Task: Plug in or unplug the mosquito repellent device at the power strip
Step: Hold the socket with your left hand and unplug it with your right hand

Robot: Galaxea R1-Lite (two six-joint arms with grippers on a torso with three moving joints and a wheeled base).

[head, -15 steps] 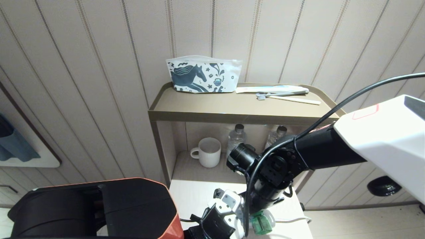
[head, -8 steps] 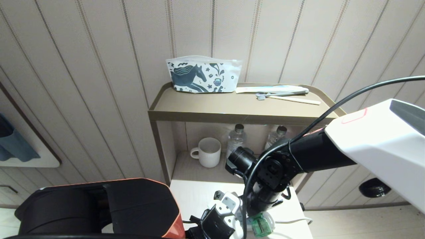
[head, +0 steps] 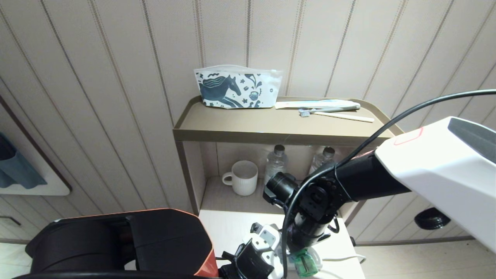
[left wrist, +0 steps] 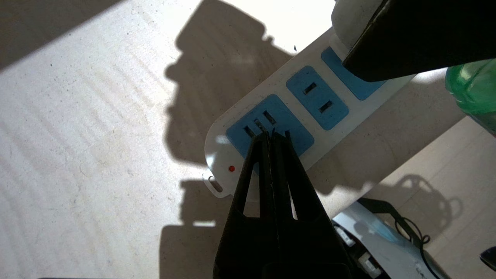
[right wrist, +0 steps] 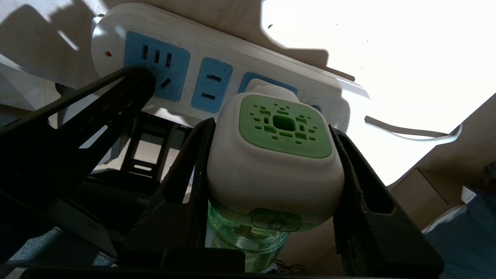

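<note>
The mosquito repellent device (right wrist: 283,128), white with a green face and a green liquid bottle below, sits between my right gripper's (right wrist: 271,128) fingers, which are shut on its two sides. Its plug end is against the third blue socket of the power strip (right wrist: 217,50); how deep it sits I cannot tell. My left gripper (left wrist: 271,133) is shut, its tips pressed on the end socket face of the power strip (left wrist: 294,100), beside the red light. In the head view both grippers sit low at the front, with the device's green bottle (head: 306,263) under the right wrist.
The strip lies on a white tabletop (head: 224,228), its thin cord (right wrist: 410,133) trailing off. Behind stands a tan shelf (head: 271,135) with a horse-print pouch (head: 236,87) and toothbrush (head: 329,110) on top, and a mug (head: 242,178) and water bottles (head: 276,162) below.
The right forearm has edged a little left and down in the head view, and the left arm's housing has crept right. Both grips look the same.
</note>
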